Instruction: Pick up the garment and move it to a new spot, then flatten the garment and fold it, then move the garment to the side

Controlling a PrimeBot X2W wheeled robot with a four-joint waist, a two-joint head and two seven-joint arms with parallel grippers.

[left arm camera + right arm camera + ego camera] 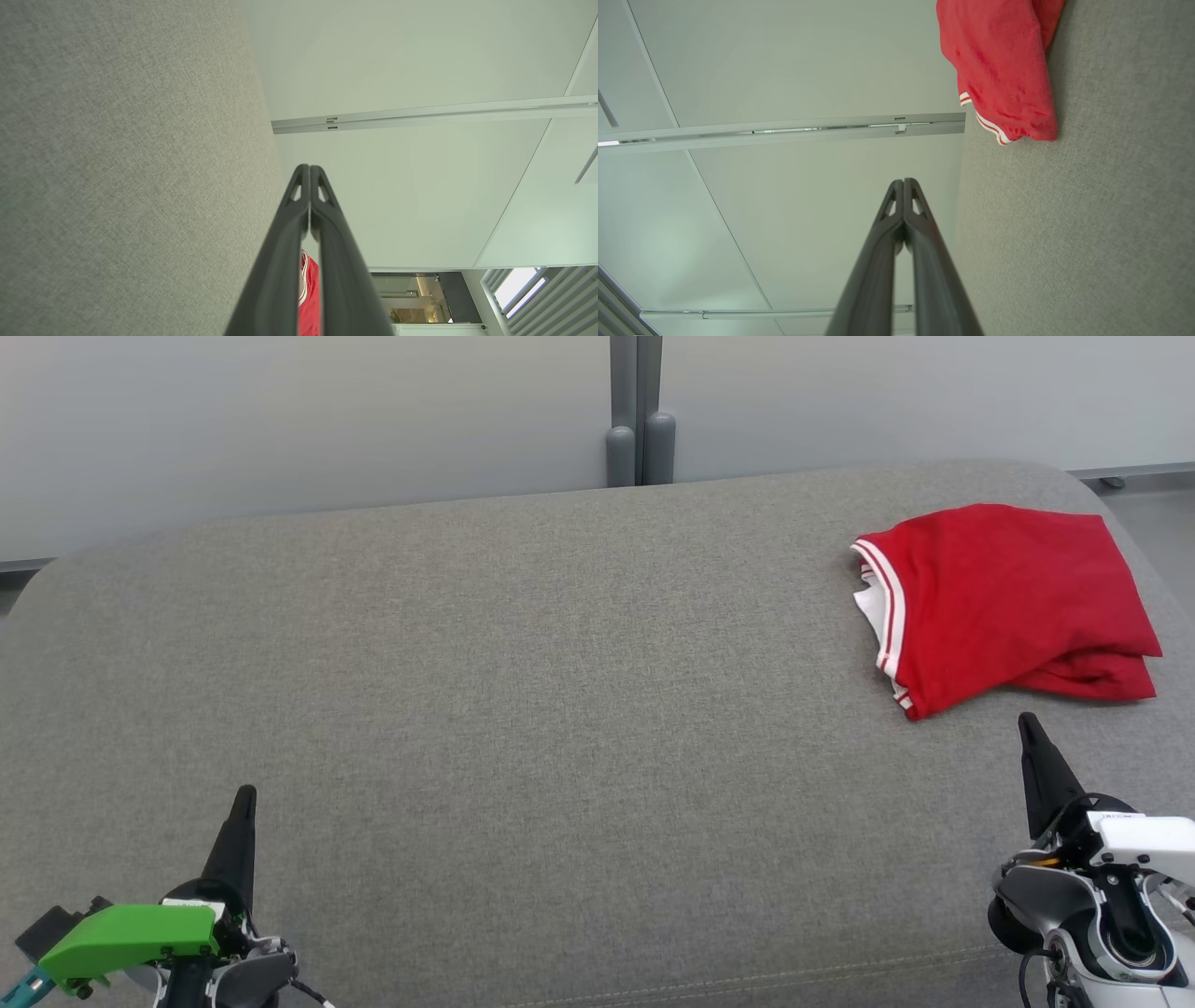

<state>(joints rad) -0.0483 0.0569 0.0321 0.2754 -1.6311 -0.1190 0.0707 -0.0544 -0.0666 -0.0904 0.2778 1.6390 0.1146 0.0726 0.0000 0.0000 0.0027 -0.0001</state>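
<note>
A red garment with white-striped trim lies folded at the far right of the grey upholstered surface. Its near corner also appears in the right wrist view as the garment, and a sliver of the garment shows between the fingers in the left wrist view. My right gripper is shut and empty, just short of the garment's near edge. My left gripper is shut and empty at the lower left, far from the cloth. Each wrist view shows its own gripper with fingertips pressed together: left gripper, right gripper.
Pale wall panels stand behind the surface, with a grey post at the middle back. The surface's rounded right edge runs close past the garment. The broad grey cushion stretches between the two grippers.
</note>
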